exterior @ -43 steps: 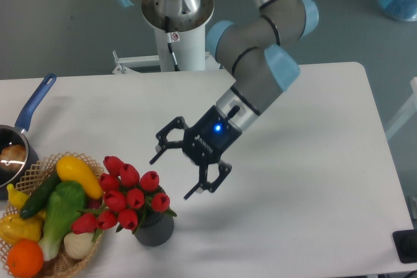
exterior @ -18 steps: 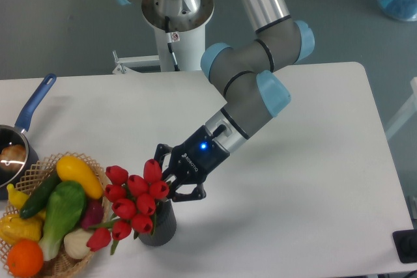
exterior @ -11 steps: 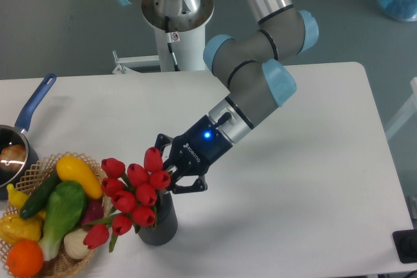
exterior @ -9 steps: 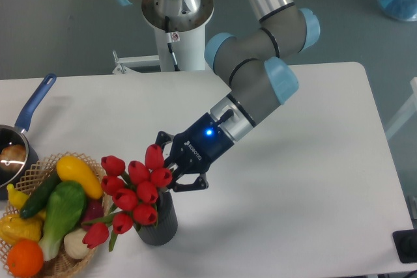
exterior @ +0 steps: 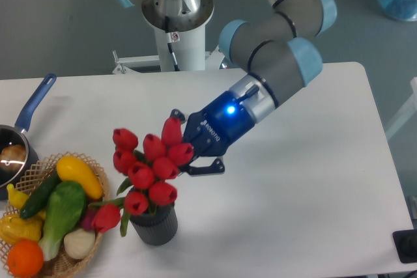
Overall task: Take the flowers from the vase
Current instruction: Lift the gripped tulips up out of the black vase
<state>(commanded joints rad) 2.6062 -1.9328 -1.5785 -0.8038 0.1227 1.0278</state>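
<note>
The flowers [exterior: 151,166], a bunch of red tulip buds with green leaves, hang tilted over the dark ribbed vase [exterior: 155,226] near the table's front left. My gripper [exterior: 190,150] reaches in from the right and is shut on the flowers at the right side of the bunch. The lowest buds and leaves overlap the vase's mouth; the stems are hidden, so I cannot tell whether they are still inside. The vase stands upright on the table.
A wicker basket [exterior: 83,254] of vegetables sits just left of the vase, with one drooping bud touching it. A blue-handled pan [exterior: 32,105] lies at the left edge. The robot's base [exterior: 176,24] stands behind the table.
The gripper closed on the flowers and has risen almost straight up, drawing the bunch higher above the vase. The vase has stayed in place.
</note>
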